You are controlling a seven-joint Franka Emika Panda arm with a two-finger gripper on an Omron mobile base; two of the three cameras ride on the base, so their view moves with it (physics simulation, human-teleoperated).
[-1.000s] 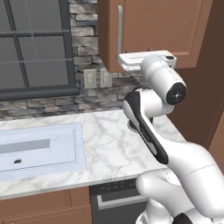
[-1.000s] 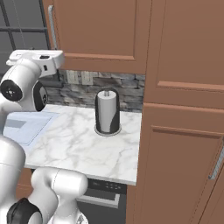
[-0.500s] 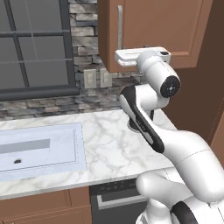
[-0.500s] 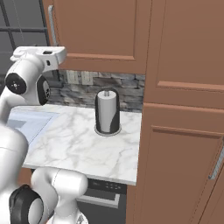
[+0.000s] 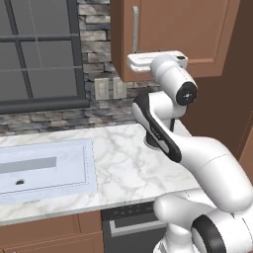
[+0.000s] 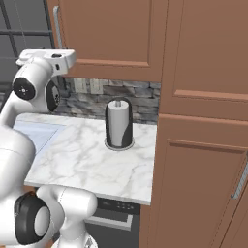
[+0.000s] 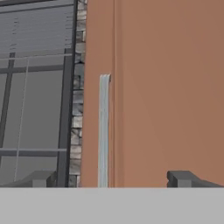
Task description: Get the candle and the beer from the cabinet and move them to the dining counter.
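We face the cabinet (image 7: pixel 162 87), door closed, so the candle and beer presumably sit hidden inside it. Our end effector (image 7: pixel 109 179) is spread fully wide and holds nothing, its fingertips (image 7: pixel 183 178) still short of the silver handle (image 7: pixel 103 131) near the door's left edge. The handle looks rigid, smooth and probably slick; we judge a firm pinch across its middle best. The paper towel roll (image 6: pixel 119 123) stands on the table (image 6: pixel 82 160) below the cabinet.
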